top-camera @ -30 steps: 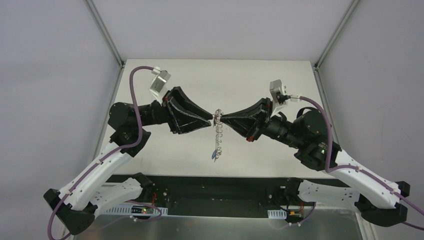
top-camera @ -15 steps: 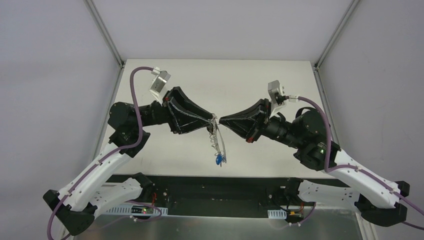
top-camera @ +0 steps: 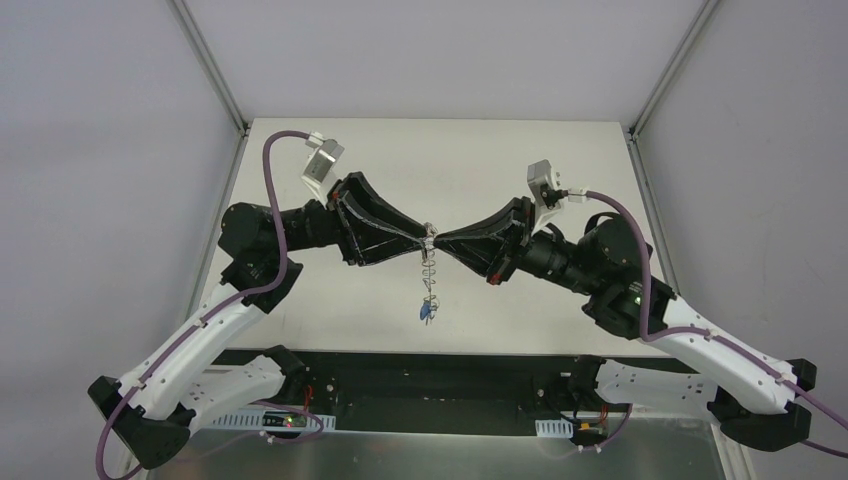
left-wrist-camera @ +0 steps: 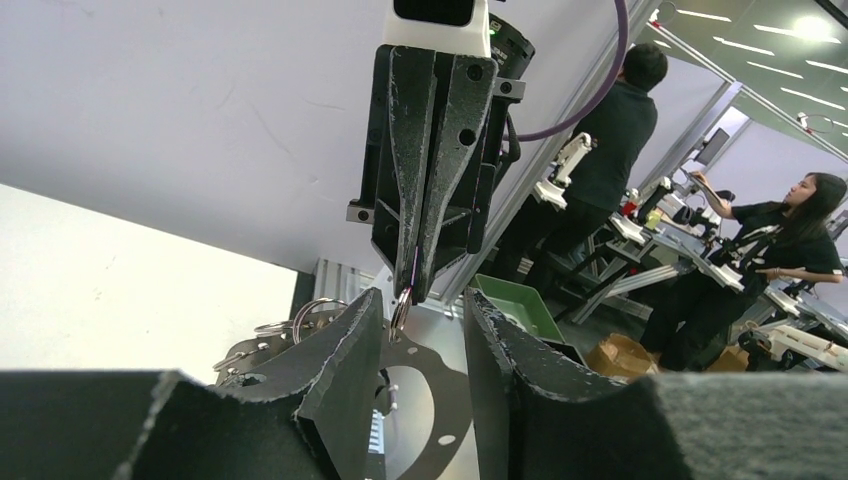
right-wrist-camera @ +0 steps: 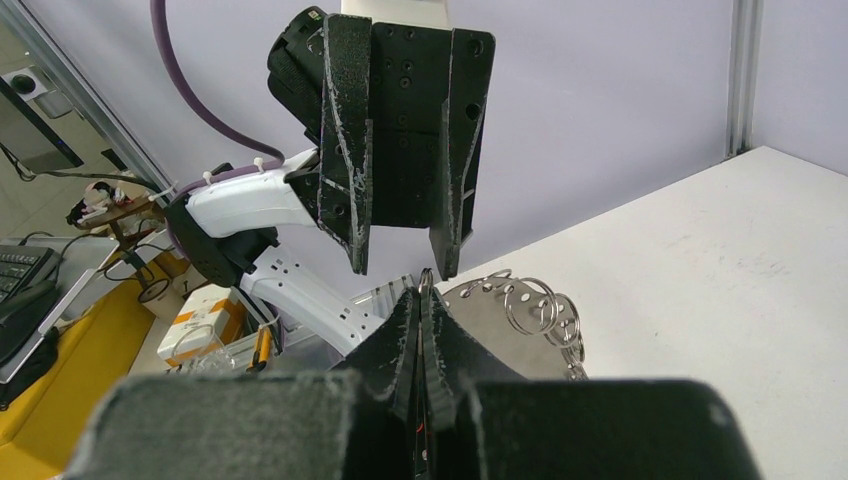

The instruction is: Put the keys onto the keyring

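My two grippers meet tip to tip above the table's middle. The right gripper (top-camera: 437, 241) (right-wrist-camera: 422, 296) is shut on a small split ring (left-wrist-camera: 402, 312) of the keyring (top-camera: 431, 272). The keyring is a silvery plate (right-wrist-camera: 490, 325) with holes and several rings, and it dangles below the tips. A blue key (top-camera: 427, 313) hangs at its lower end. The left gripper (top-camera: 423, 238) (left-wrist-camera: 422, 296) is open, its fingers either side of the right gripper's tips (left-wrist-camera: 414, 288) and the held ring. I see no other keys for sure, only a red glint deep between the right fingers.
The white table (top-camera: 520, 170) lies under the arms, with a black strip (top-camera: 420, 375) at its near edge and metal frame posts (top-camera: 212, 70) at the back corners. Past the table, the left wrist view shows a green tray (left-wrist-camera: 515, 305), benches and people.
Half a second ago the tips stood a little apart and the keyring swung out to the right. The right gripper has since moved left to meet the left one, and the keyring hangs straighter.
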You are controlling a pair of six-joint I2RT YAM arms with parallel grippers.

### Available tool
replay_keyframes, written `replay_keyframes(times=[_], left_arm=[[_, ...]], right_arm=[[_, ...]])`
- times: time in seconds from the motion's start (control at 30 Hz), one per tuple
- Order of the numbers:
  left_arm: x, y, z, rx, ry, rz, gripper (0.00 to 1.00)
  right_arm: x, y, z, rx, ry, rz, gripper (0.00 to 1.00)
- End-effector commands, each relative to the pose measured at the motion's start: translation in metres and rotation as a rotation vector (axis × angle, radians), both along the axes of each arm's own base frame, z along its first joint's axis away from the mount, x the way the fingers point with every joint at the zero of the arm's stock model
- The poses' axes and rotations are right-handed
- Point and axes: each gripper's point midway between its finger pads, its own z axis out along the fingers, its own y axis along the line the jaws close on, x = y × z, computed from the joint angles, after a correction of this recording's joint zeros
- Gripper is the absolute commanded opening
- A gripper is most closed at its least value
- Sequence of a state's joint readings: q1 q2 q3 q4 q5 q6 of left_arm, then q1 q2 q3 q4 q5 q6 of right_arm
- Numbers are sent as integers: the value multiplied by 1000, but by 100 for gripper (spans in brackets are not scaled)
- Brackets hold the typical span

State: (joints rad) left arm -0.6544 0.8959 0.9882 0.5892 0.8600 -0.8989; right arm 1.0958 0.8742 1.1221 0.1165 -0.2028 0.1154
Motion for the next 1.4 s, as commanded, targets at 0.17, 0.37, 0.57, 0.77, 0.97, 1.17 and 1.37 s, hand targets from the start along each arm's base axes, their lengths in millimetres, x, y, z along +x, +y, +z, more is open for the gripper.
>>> replay_keyframes(times=[0.17,0.37,0.57,0.77,0.97,1.17,1.37], left_arm=[[-12,4,13,-35,-55,-37,31],[-12,4,12,-33,-54,-38,29],[-13,4,11,-30,-52,-43,26],[-13,5,11,-31,-52,-44,25],[-14,5,12,-31,-56,-45,21],[-14,3,11,-25,-52,-52,11],[-13,4,14,-29,-56,-50,0]], right_arm=[[-10,-15,52,148,-78,8,0],[-11,-16,55,158,-87,6,0],[-11,-16,58,167,-95,7,0],[-11,-17,62,178,-99,7,0],[-11,-15,64,180,-102,11,0],[-10,-14,66,183,-108,10,0],[-11,-12,65,176,-107,20,0]])
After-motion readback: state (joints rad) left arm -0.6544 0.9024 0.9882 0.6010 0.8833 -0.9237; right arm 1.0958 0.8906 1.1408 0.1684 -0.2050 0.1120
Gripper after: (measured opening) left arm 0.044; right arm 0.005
